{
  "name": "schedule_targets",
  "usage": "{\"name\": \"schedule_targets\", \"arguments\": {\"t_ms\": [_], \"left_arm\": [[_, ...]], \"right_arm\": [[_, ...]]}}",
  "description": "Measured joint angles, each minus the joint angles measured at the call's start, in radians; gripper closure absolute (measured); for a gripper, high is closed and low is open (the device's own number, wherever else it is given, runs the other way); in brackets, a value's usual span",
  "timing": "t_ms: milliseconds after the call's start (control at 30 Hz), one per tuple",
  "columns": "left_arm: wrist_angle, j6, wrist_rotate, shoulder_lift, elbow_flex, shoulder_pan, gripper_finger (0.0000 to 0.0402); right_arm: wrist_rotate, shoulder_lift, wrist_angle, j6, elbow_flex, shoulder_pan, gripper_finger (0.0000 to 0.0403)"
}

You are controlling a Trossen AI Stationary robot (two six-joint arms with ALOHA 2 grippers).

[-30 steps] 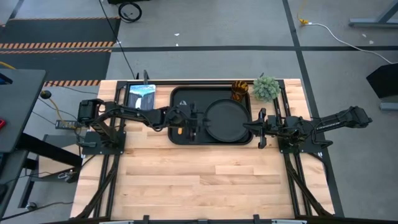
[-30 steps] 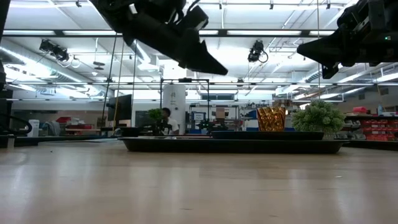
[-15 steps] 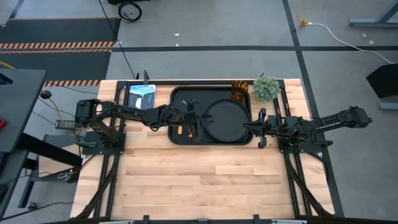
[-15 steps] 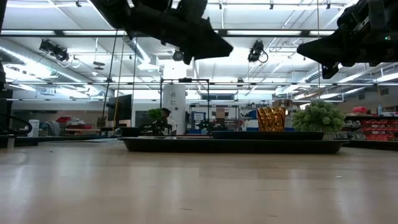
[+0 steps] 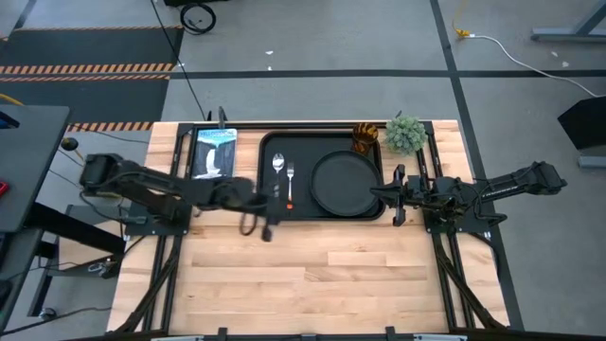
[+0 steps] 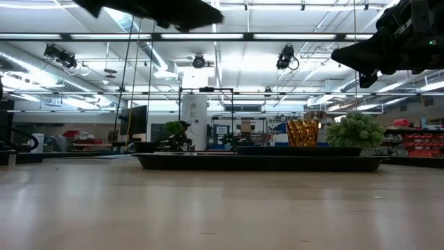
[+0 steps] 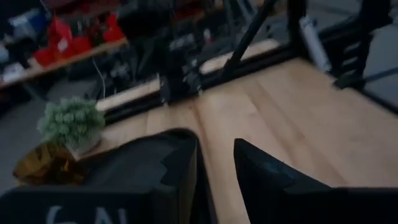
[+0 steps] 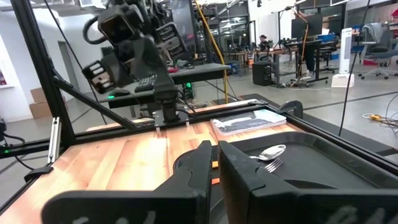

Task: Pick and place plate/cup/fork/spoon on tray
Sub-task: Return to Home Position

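Observation:
The black tray (image 5: pixel 322 214) lies at the table's far middle. On it the round black plate (image 5: pixel 346 184) lies to the right. The spoon (image 5: pixel 277 169) and the fork (image 5: pixel 290 182) lie side by side on its left part, and both show in the right wrist view (spoon (image 8: pixel 271 152), fork (image 8: pixel 274 165)). The amber cup (image 5: pixel 365 138) stands upright at the tray's far right corner; whether it is inside the rim I cannot tell. My left gripper (image 5: pixel 262 224) is open and empty, above the table just off the tray's near left corner. My right gripper (image 5: pixel 396 197) is shut and empty at the tray's right edge.
A small green potted plant (image 5: pixel 405 134) stands right of the cup. A flat blue-white book (image 5: pixel 214 152) lies left of the tray. Black arm frames (image 5: pixel 445 218) stand at both sides. Bare wood (image 5: pixel 322 275) fills the table's near half.
My left gripper has drawn back from above the tray's left part, up and toward the table's near left, and now stands off the tray. The spoon and fork, which it covered before, now show lying on the tray.

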Motion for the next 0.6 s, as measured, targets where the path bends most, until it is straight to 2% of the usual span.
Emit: {"name": "schedule_targets", "arguments": {"t_ms": [100, 300, 600], "left_arm": [[0.081, -0.008, -0.021, -0.095, -0.126, 0.001, 0.0285], [0.245, -0.127, -0.097, -0.257, -0.365, 0.001, 0.0285], [0.303, -0.191, -0.099, -0.442, -0.573, 0.006, 0.0285]], "right_arm": [[0.000, 0.000, 0.000, 0.000, 0.000, 0.000, 0.0369], [0.000, 0.000, 0.000, 0.000, 0.000, 0.000, 0.0369], [0.000, 0.000, 0.000, 0.000, 0.000, 0.000, 0.0369]]}}
